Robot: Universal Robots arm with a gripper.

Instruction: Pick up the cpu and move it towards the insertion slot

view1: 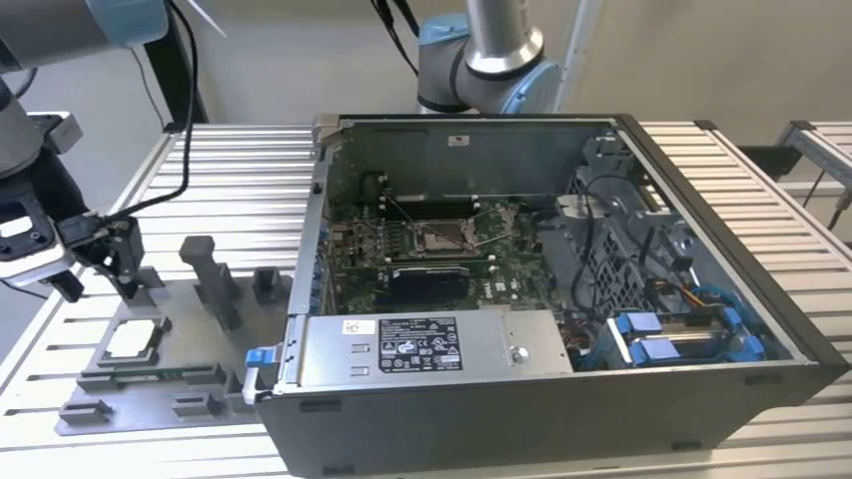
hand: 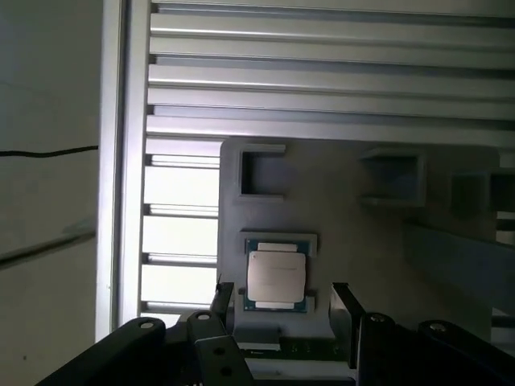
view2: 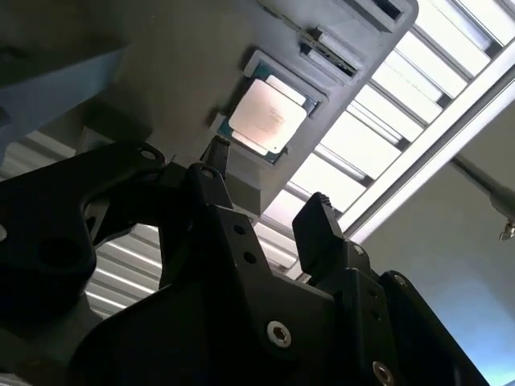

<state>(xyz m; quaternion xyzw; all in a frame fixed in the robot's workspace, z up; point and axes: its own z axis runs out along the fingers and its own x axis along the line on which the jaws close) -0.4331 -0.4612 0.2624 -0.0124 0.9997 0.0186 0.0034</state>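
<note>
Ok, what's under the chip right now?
The chip lies flat in a square pocket of the grey tray, which rests on the slatted table. The pocket floor beneath it is covered. The open gripper hovers above it.

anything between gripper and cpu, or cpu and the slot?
Nothing visible between the open gripper and the cpu, which lies bare in its tray. Toward the slot, the case wall stands between them; the case is open on top.
</note>
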